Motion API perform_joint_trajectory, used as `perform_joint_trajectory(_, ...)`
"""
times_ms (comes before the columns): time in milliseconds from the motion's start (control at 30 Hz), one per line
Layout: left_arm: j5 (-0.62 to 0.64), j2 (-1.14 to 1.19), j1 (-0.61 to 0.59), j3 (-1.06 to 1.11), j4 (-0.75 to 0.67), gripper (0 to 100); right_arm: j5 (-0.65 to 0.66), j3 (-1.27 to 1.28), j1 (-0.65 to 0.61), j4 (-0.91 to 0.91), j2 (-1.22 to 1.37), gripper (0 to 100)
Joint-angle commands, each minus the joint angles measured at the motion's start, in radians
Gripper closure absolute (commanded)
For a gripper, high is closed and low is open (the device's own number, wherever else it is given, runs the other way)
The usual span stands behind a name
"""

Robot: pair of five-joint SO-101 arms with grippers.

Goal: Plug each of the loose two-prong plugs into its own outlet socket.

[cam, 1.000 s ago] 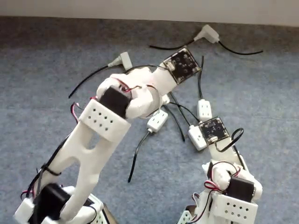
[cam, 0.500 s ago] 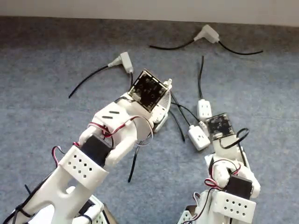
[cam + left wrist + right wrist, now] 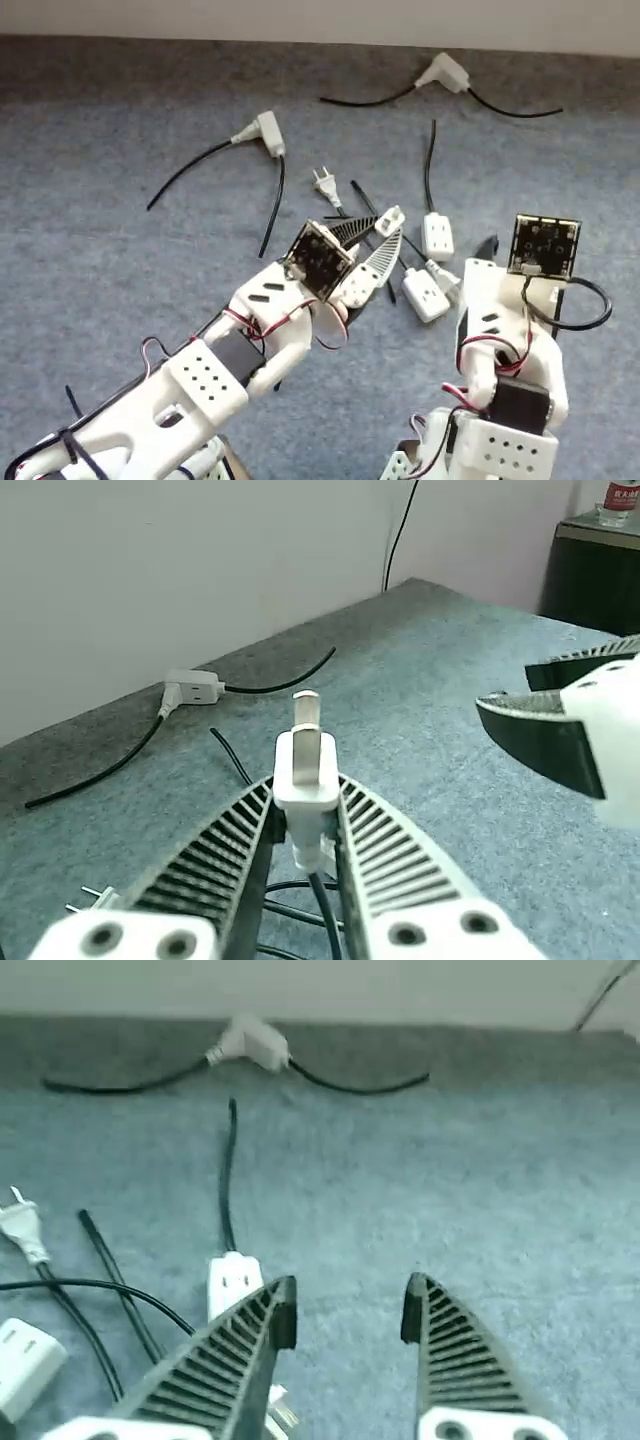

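- Left fingers [image 3: 225, 855] are pressed against both sides of a white two-prong plug [image 3: 305, 770]. It is pinched between their ribbed inner faces, with its two flat prongs pointed away from the wrist.
- From the high view, the held two-prong plug [image 3: 390, 219] is seen raised over the middle of the grey carpeted surface [image 3: 120, 290].
- Right fingers [image 3: 235, 1355] are spread apart and held above the surface, with nothing gripped between them. In the left wrist view the right fingers [image 3: 545, 735] are seen well apart from the held plug.
- A white outlet socket [image 3: 437, 236] is laid flat on the surface, on the right arm's side of the held plug. Its black cord [image 3: 430, 160] is stretched toward the far edge. In the right wrist view this socket [image 3: 233, 1282] is found just beyond one fingertip.
- A second outlet socket [image 3: 424, 295] is laid nearer the arms, just beside the first and turned at an angle to it.
- A small loose plug [image 3: 323, 181] with two thin pins is left lying on the surface, beyond the held plug and apart from both sockets.
- A near angled piece [image 3: 265, 130], white and corded, is laid on the left arm's side.
- A far angled piece [image 3: 445, 72] is laid close to the far edge, with cords run off to both sides. Whether these two pieces are plugs or sockets cannot be told.
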Motion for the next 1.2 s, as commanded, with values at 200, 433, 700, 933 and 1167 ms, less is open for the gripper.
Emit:
perform_joint_trajectory(200, 0.008, -0.022, 0.008, 0.09, -0.135, 99, -0.031, -0.216, -0.257, -0.025, -0.008, 99.4)
perform_joint_trajectory(433, 0.008, -0.028, 0.008, 0.124, -0.178, 99, -0.031, -0.328, -0.452, -0.025, -0.008, 98.4)
perform_joint_trajectory(700, 0.011, -0.03, 0.013, 0.124, -0.178, 99, -0.031, -0.328, -0.653, -0.033, -0.008, 98.4)
perform_joint_trajectory(933, 0.012, -0.031, 0.012, 0.119, -0.178, 99, -0.031, -0.13, -0.676, -0.251, -0.007, 98.4)
perform_joint_trajectory(1167, 0.012, -0.031, 0.01, 0.119, -0.178, 99, -0.031, 0.102, -0.582, -0.515, -0.001, 98.4)
